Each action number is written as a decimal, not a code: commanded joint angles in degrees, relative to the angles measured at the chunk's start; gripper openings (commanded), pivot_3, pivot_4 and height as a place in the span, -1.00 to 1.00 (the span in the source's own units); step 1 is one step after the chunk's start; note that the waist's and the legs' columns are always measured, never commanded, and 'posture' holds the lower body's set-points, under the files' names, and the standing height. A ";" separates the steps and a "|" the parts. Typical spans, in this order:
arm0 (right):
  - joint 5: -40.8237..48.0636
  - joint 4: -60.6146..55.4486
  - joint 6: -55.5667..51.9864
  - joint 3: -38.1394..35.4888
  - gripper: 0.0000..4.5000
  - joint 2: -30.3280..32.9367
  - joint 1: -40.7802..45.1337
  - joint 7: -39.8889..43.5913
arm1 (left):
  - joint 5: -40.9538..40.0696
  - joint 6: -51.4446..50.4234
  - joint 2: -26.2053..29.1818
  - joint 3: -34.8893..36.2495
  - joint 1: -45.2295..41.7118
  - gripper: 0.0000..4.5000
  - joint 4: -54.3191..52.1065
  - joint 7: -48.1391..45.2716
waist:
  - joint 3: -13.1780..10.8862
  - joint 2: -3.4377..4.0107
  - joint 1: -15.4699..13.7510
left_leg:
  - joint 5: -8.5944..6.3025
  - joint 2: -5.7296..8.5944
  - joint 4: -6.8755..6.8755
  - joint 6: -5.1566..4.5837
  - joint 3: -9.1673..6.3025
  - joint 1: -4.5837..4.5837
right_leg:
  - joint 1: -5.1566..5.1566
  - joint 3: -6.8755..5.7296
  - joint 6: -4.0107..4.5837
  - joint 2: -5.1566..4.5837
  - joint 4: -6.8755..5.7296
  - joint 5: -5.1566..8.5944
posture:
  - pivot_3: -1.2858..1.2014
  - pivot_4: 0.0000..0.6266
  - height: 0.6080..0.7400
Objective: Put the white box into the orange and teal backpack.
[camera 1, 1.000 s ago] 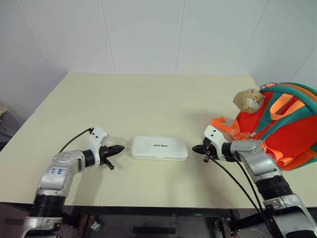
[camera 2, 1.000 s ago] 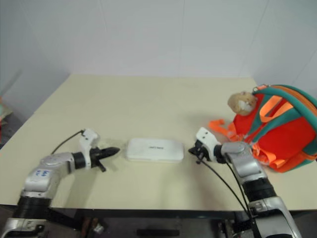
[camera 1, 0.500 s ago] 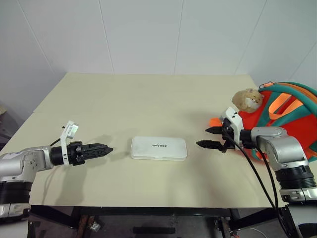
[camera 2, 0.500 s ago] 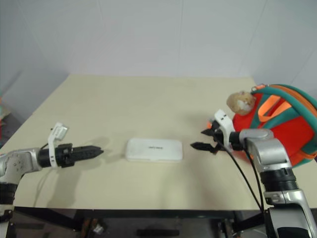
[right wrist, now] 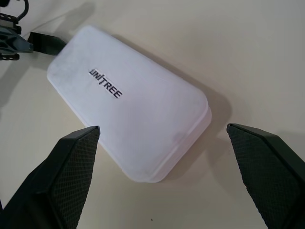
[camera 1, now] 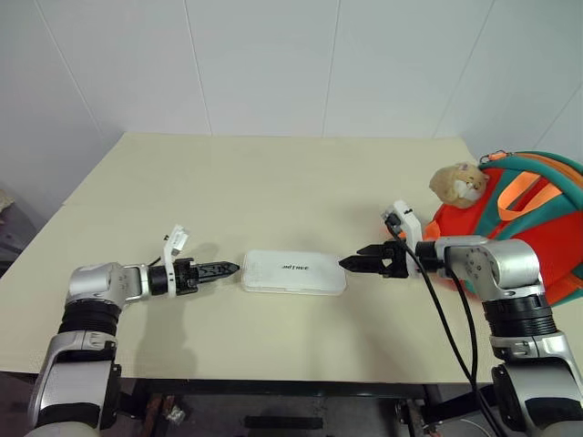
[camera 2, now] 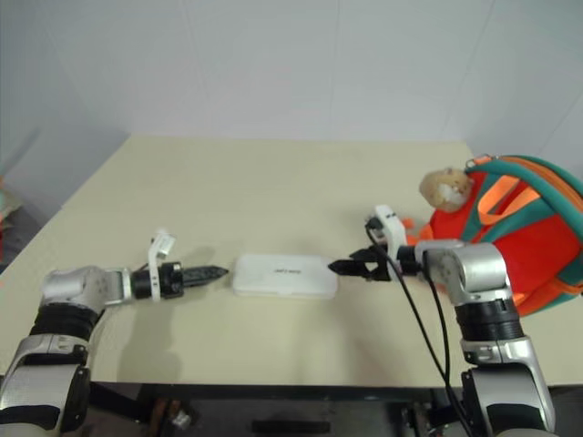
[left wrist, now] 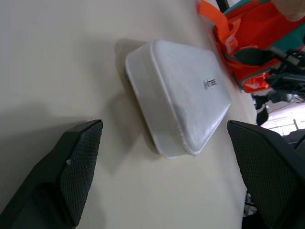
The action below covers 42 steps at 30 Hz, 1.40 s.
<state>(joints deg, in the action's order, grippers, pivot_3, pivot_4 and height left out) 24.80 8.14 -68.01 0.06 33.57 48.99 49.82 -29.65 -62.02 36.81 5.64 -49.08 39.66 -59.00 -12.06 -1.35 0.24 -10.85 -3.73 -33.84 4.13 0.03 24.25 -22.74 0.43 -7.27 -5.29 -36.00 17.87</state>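
Note:
The white box (camera 1: 293, 271) lies flat on the table's near middle, dark lettering up. My left gripper (camera 1: 228, 269) points at its left end, a little short of it. My right gripper (camera 1: 351, 263) points at its right end, tips almost at the edge. In the left wrist view the box (left wrist: 181, 90) lies ahead between wide-spread fingers (left wrist: 81, 157). The right wrist view has the box (right wrist: 128, 119) between equally spread fingers (right wrist: 78, 157). Both grippers are open and hold nothing. The orange and teal backpack (camera 1: 533, 237) stands at the table's right edge.
A tan plush toy (camera 1: 458, 182) sits at the backpack's upper left, and orange webbing (left wrist: 217, 21) trails toward the box. The beige table (camera 1: 273, 182) runs back to a white wall. Black cables hang from my right wrist over the front edge.
Both grippers went from shut to open and rolled at the wrist. The left swung out to the left, then came in toward the box's left end. The right closed in on the box's right end.

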 commanded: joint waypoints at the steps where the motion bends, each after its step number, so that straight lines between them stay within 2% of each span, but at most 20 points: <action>1: 2.04 -2.47 -2.30 -0.98 1.00 -0.74 1.40 -1.57 | -0.84 -2.46 -0.77 0.45 -1.74 0.99 1.66 -1.48 | 0.00 0.00 0.03 | 0.00 0.00 -0.01 0.00 0.00 0.00 | 0.00 0.00 0.00 0.00 -0.01 0.00 | 0.03 -0.52 1.00; 11: 3.05 -2.69 -4.02 -0.08 1.00 -2.45 1.05 -3.90 | 1.75 -1.21 -1.58 -1.20 -2.90 0.99 5.12 -3.10 | 0.00 0.00 0.05 | 0.00 0.00 -0.02 0.00 0.00 0.00 | 0.00 0.01 -0.01 0.00 -0.03 -0.01 | 0.03 -0.52 1.00; 26: 2.10 0.81 -1.88 2.61 1.00 -2.77 1.56 -4.33 | 6.13 5.19 -6.90 -2.08 -6.30 0.99 13.39 -2.98 | 0.01 0.00 -0.16 | 0.03 0.01 -0.19 -0.05 -0.01 -0.03 | 0.09 0.01 -0.09 0.00 -0.06 -0.16 | 0.03 -0.52 1.00; 42: 1.56 3.15 3.05 3.68 1.00 -3.76 2.22 -2.67 | 6.53 6.55 -9.96 -1.21 -8.48 0.99 17.02 -4.88 | 0.01 0.00 -0.09 | 0.05 0.01 -0.18 -0.08 -0.01 -0.02 | 0.10 0.01 -0.11 0.00 0.00 -0.23 | 0.03 -0.52 1.00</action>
<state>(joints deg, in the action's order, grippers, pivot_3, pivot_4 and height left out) 25.79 11.84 -66.33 4.01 29.95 50.36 45.95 -24.10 -54.82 27.66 4.72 -57.80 55.17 -63.62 -12.05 -1.36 0.15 -10.80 -3.73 -34.02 4.05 0.02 24.24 -22.64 0.44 -7.38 -5.29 -36.00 17.64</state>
